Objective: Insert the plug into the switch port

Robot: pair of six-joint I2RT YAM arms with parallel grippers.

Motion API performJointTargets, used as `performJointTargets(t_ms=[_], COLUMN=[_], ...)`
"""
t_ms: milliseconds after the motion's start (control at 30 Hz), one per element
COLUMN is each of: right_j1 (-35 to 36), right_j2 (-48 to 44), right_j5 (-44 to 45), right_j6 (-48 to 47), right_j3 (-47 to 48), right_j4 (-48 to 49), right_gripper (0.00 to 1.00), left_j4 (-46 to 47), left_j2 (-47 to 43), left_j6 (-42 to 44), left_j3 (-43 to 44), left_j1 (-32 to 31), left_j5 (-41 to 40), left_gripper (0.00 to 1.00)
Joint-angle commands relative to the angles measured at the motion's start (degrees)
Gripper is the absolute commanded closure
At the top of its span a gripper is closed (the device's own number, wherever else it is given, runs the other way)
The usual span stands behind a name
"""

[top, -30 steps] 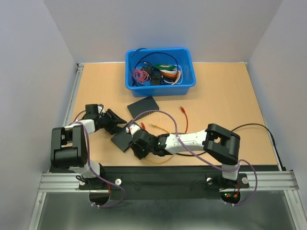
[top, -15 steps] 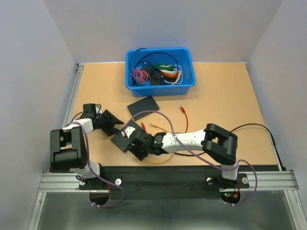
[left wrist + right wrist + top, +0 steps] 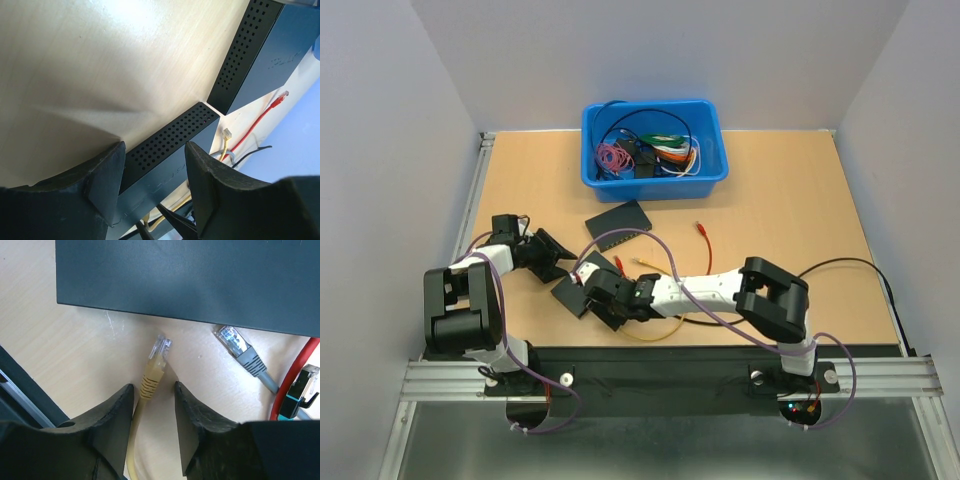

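A small black switch [image 3: 574, 292] lies on the table in front of the arms. It also shows in the left wrist view [image 3: 167, 142] and the right wrist view [image 3: 190, 280]. My left gripper [image 3: 546, 256] [image 3: 155, 150] is open, and its jaws straddle the perforated end of the switch. My right gripper [image 3: 604, 298] [image 3: 153, 390] is open. The yellow plug [image 3: 156, 357] lies on the table between its jaws, its cable against the left finger [image 3: 107, 425]. The plug's tip points at the switch's edge, a short gap away.
A second black switch [image 3: 618, 220] [image 3: 260, 55] lies further back. A blue bin [image 3: 655, 140] of cables stands at the far edge. A grey plug [image 3: 240, 351], a red cable [image 3: 295, 375] and a teal-and-black plug [image 3: 300, 390] lie beside the yellow one.
My right arm has moved only slightly, keeping its gripper at the small switch. My left gripper has shifted slightly left and stays at the switch's end.
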Motion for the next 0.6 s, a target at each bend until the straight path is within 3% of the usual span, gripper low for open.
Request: performJointTargets(t_ms=[0, 167, 233, 267, 300, 433, 567], right_j1=[0.1, 0.1, 0.1, 0.1, 0.1, -0.25, -2.62], right_j2=[3.77, 5.09, 5.09, 4.92, 4.39, -4.82, -17.38], right_j5=[1.19, 2.5, 3.12, 3.38, 3.65, 2.86, -7.06], right_j6=[-1.46, -1.03, -0.5, -0.41, -0.24, 0.73, 2.92], right_j3=[1.28, 2.6, 2.69, 2.6, 2.34, -5.45, -10.75], right_j4=[-4.8, -4.89, -4.89, -4.89, -4.72, 1.07, 5.65], right_gripper=[0.57, 0.57, 0.72, 0.96, 1.0, 0.99, 1.0], left_j4=[-3.87, -3.96, -3.96, -3.79, -3.87, -3.61, -3.34], left_j2=[1.61, 1.26, 1.26, 1.17, 1.17, -0.32, -5.06], left_j6=[4.42, 4.6, 4.86, 4.86, 4.95, 5.91, 7.49], left_j3=[-1.66, -1.49, -1.57, -1.66, -1.57, -1.22, -0.43], left_j1=[0.89, 0.98, 0.98, 0.98, 0.98, 0.98, 0.98], left_j5=[-8.71, -8.63, -8.54, -8.28, -8.1, -5.64, -2.39], left_gripper=[0.36, 0.36, 0.36, 0.36, 0.36, 0.36, 0.36])
